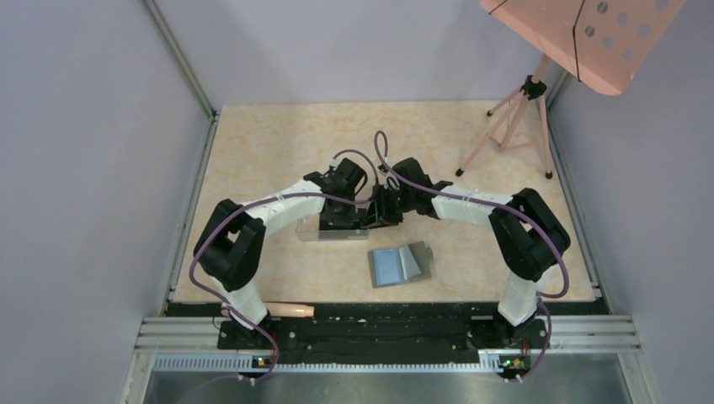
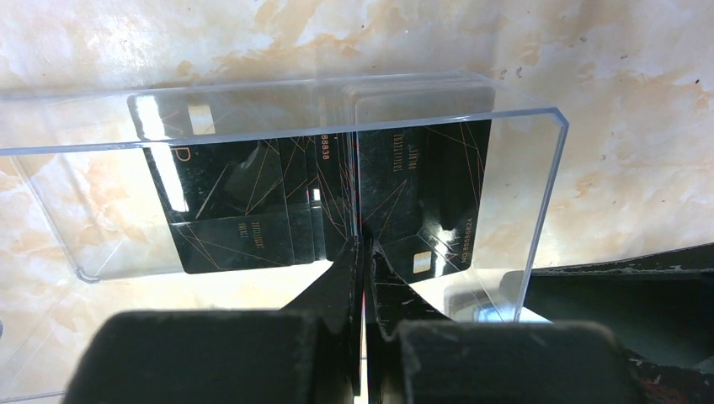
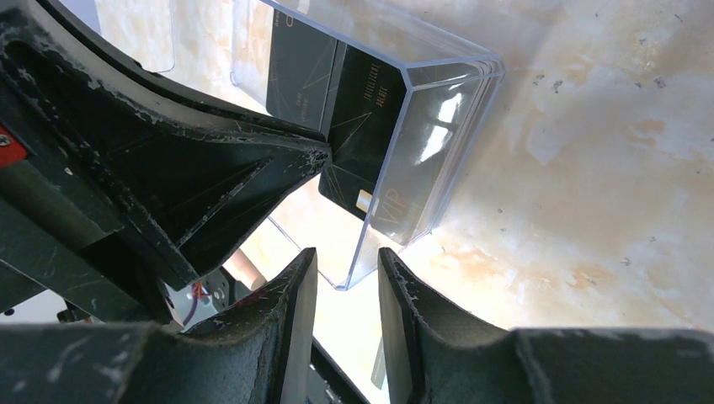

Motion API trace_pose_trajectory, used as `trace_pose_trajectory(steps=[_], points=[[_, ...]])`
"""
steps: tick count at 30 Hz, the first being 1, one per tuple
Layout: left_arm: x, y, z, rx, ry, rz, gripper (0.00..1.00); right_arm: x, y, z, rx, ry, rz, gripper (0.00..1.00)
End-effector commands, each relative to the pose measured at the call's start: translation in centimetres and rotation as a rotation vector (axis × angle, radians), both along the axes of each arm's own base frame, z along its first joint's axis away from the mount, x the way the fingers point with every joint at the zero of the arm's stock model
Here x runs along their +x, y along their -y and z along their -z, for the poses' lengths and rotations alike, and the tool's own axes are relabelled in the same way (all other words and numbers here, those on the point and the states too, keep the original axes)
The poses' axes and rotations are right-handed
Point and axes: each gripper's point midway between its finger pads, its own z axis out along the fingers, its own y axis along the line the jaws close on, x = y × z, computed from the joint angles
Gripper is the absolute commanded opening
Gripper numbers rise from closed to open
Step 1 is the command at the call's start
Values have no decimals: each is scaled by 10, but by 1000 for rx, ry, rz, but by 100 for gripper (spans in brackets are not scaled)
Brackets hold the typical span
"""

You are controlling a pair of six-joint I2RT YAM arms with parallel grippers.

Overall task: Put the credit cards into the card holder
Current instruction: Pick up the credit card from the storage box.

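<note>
Several black credit cards [image 2: 244,202] stand inside a clear plastic box [image 2: 539,194] on the table. My left gripper [image 2: 364,248] reaches into the box from its open side and is shut on one credit card [image 2: 359,181], which I see edge-on. My right gripper [image 3: 347,257] is open at the box's right end, and the corner of the box [image 3: 354,273] lies between its fingertips without visible contact. The left gripper's fingers [image 3: 253,177] fill the left of the right wrist view. The gray card holder [image 1: 400,265] lies open and flat, nearer the arm bases, with neither gripper on it.
The clear box [image 1: 324,229] lies left of centre under both grippers [image 1: 362,215]. A tripod [image 1: 505,126] with a pink board [image 1: 589,34] stands at the back right. A wooden stick [image 1: 286,310] rests at the table's near edge.
</note>
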Motion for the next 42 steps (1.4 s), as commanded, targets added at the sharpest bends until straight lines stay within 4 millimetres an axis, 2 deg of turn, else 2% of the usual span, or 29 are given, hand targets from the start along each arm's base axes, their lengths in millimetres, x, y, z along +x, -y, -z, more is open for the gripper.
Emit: trace_pose_trajectory(steps=[1, 12, 22, 27, 36, 42], points=[[13, 21, -32, -85, 83, 17, 0, -3, -3, -4, 12, 19, -25, 33], [12, 36, -45, -208, 119, 25, 7, -2, -2, -5, 8, 23, -22, 33], [8, 40, -36, -248, 96, 23, 19, -2, -1, -4, 4, 24, -22, 33], [6, 45, -35, -296, 85, 30, 19, -2, -1, -5, 4, 25, -23, 33], [7, 50, -51, -343, 119, 45, 18, -1, 0, -6, 5, 28, -21, 33], [5, 53, -49, -357, 110, 51, 18, -1, 0, -6, 6, 27, -20, 33]])
